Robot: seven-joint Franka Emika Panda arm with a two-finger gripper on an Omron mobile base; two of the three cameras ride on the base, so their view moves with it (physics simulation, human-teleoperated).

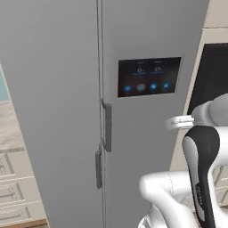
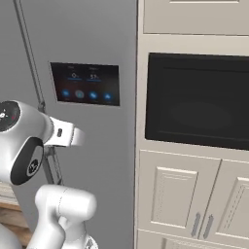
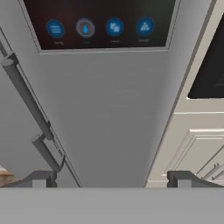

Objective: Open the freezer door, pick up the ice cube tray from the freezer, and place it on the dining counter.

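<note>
The freezer door (image 1: 58, 111) is the plain grey left panel of the tall fridge, and it stands shut. Its short vertical bar handle (image 1: 98, 169) sits low beside the centre seam. In the hand view my gripper (image 3: 111, 179) is open with nothing between its fingertips (image 3: 41, 178). It faces the lower part of the neighbouring touchscreen door, with the freezer door's handle (image 3: 46, 153) off to the lower left. The freezer's inside and the ice cube tray are hidden behind the shut door. The dining counter is out of view.
The right fridge door carries a black touchscreen (image 1: 149, 76) and its own bar handle (image 1: 107, 127). A dark built-in oven (image 2: 194, 99) sits in cream cabinets (image 2: 180, 194) to the right. A marble worktop (image 1: 9, 129) over cream drawers lies left of the fridge.
</note>
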